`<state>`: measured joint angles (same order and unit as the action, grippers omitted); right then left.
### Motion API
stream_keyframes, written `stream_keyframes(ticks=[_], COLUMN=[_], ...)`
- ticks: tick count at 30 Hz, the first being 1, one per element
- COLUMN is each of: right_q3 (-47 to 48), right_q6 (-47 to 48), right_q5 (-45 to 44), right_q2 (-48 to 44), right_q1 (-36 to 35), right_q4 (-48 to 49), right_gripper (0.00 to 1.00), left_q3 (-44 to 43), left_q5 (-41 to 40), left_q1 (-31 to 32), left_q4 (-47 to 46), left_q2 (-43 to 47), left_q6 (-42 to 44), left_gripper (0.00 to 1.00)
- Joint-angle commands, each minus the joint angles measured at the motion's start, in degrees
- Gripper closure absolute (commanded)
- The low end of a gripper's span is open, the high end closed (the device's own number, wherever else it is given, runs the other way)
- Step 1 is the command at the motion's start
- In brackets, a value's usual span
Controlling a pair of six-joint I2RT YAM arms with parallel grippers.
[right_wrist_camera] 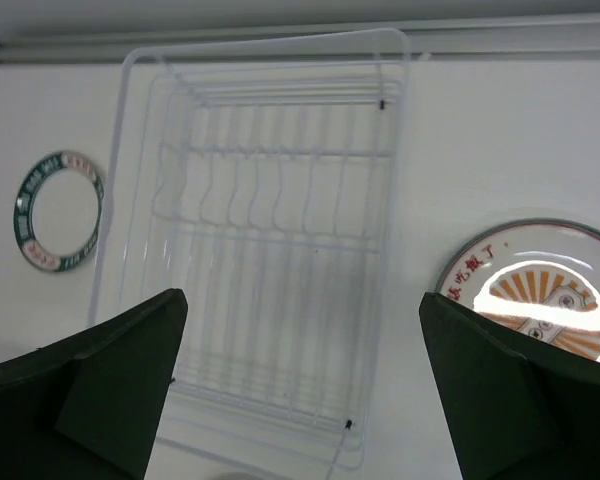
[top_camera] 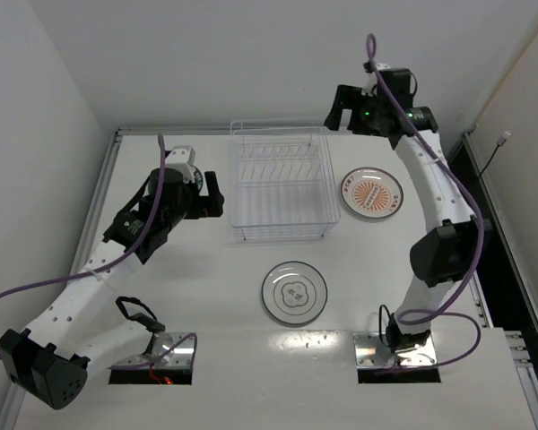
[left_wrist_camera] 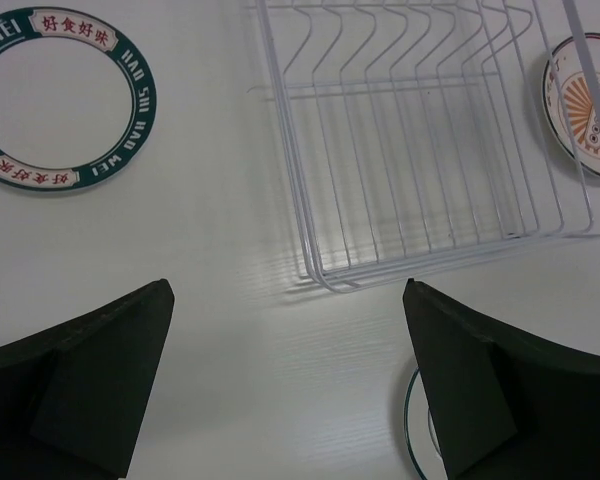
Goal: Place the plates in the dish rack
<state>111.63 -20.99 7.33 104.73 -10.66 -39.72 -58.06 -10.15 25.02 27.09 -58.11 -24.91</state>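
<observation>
The white wire dish rack [top_camera: 326, 184] stands at mid-table with no plates in it. The orange sunburst plate [top_camera: 371, 193] lies flat to its right. The grey-rimmed clover plate [top_camera: 294, 292] lies flat in front of it. The dark patterned-rim plate [left_wrist_camera: 55, 95] lies left of the rack, hidden under the left arm in the top view. My left gripper [top_camera: 213, 195] is open and empty, hovering just left of the rack's near corner [left_wrist_camera: 320, 278]. My right gripper [top_camera: 336, 109] is open and empty, raised above the rack's far right corner, looking down on the rack [right_wrist_camera: 388, 200], the sunburst plate [right_wrist_camera: 540, 290] and the dark-rimmed plate [right_wrist_camera: 60, 212].
The white table [top_camera: 206, 296] ends at a back wall and a raised left edge rail [top_camera: 103, 193]. Two metal base plates [top_camera: 390, 349] sit at the near edge. Purple cables [top_camera: 63, 282] trail along both arms.
</observation>
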Motion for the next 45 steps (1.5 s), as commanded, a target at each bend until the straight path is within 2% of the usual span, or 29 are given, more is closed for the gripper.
stream_keyframes(ticks=[1, 3, 4, 5, 6, 7, 8, 9, 10, 12, 13, 16, 22, 23, 26, 29, 31, 32, 33, 36, 39, 42, 45], right_q3=[-6.1, -12.7, -15.3, -22.4, -28.3, -42.6, -48.8, -53.1, -55.9, -54.1, -50.7, -46.8, -48.0, -47.0, -41.3, -37.3, -35.7, -35.0, -34.3, -34.3, -33.1, -24.7, -11.8], right_q6=[-9.8, -13.4, -16.9, -19.1, -22.0, -30.5, -35.6, -39.6, -41.3, -37.6, -35.7, -32.2, -32.2, -32.2, -32.2, -32.2, -32.7, -33.3, -34.0, -35.2, -33.8, -30.6, -25.9], right_q5=[0.5, 2.8, 5.2, 10.0, 13.5, 17.2, 20.5, 20.5, 19.4, 16.4, 12.1, 7.6, 8.5, 8.5, 7.1, 5.4, 5.4, 5.4, 5.4, 3.9, -0.1, -6.7, -15.1], right_q2=[-3.2, -4.5, -5.1, -6.2, -7.7, -12.1, -13.8, -14.9, -14.9, -13.4, -12.4, -7.8, -0.6, 2.6, 7.7, 10.9, 14.1, 15.1, 15.8, 17.0, 13.8, 12.0, 12.0], right_q1=[6.9, 10.5, 14.9, 17.6, 20.4, 26.2, 28.7, 30.9, 34.0, 35.4, 36.0, 36.7, 37.3, 36.0, 32.5, 29.2, 28.0, 27.4, 26.7, 26.1, 25.6, 24.3, 19.9], right_q4=[5.6, 7.5, 10.0, 12.1, 24.2, 33.2, 41.4, 46.4, 45.8, 38.2, 29.3, 19.4, 19.9, 19.3, 14.9, 12.5, 12.5, 12.5, 12.5, 12.5, 12.5, 8.8, 3.3], right_gripper=[0.0, 0.0, 0.0, 0.0, 0.0, 0.0, 0.0, 0.0, 0.0, 0.0, 0.0, 0.0, 0.03, 0.08, 0.1, 0.18, 0.34, 0.45, 0.66, 1.0, 1.0, 1.0, 1.0], left_q3=[-0.7, -0.7, -0.7, -0.7, -0.7, -0.7, -0.7, -0.7, -0.7, -0.7, -0.7, -0.7, 0.5, 1.1, 1.1, 0.5, -0.2, -0.7, -0.7, -1.3, -1.3, -1.3, -1.3], left_q5=[0.9, 0.9, 0.9, 0.9, 0.9, 0.9, 0.9, 0.9, 0.9, 0.2, 0.2, 0.2, 0.7, 0.7, 1.3, 1.3, 1.3, 1.8, 1.8, 2.3, 2.3, 2.9, 4.0], left_q1=[-0.7, -0.7, -0.7, -0.7, -0.7, -0.7, -0.7, -0.7, -0.7, -1.2, -1.2, -2.5, -5.1, -5.7, -7.0, -7.5, -8.1, -8.1, -8.1, -8.6, -9.1, -9.1, -9.1], left_q4=[-2.0, -2.0, -2.0, -2.0, -2.0, -2.0, -2.0, -2.0, -2.0, -2.0, -2.0, -2.0, -3.0, -3.0, -3.5, -4.1, -4.1, -4.1, -4.1, -4.6, -4.6, -4.6, -4.6], left_q2=[1.4, 1.9, 1.9, 1.9, 1.9, 2.5, 2.5, 2.5, 2.5, 2.5, 2.5, 2.5, 2.5, 2.5, 1.2, 0.5, -0.1, -0.1, -0.7, -0.7, -0.7, -0.7, -0.7], left_q6=[-0.8, -0.3, -0.3, -0.3, -0.3, -0.3, -0.3, -0.3, -0.3, -0.3, 0.2, 0.2, 0.2, 0.2, 0.2, 0.2, 0.7, 0.7, 0.7, 0.7, 0.7, 0.7, 0.1], left_gripper=[0.01, 0.01, 0.01, 0.01, 0.01, 0.01, 0.01, 0.01, 0.01, 0.01, 0.01, 0.01, 0.01, 0.01, 0.01, 0.01, 0.01, 0.01, 0.01, 0.01, 0.01, 0.01, 0.01])
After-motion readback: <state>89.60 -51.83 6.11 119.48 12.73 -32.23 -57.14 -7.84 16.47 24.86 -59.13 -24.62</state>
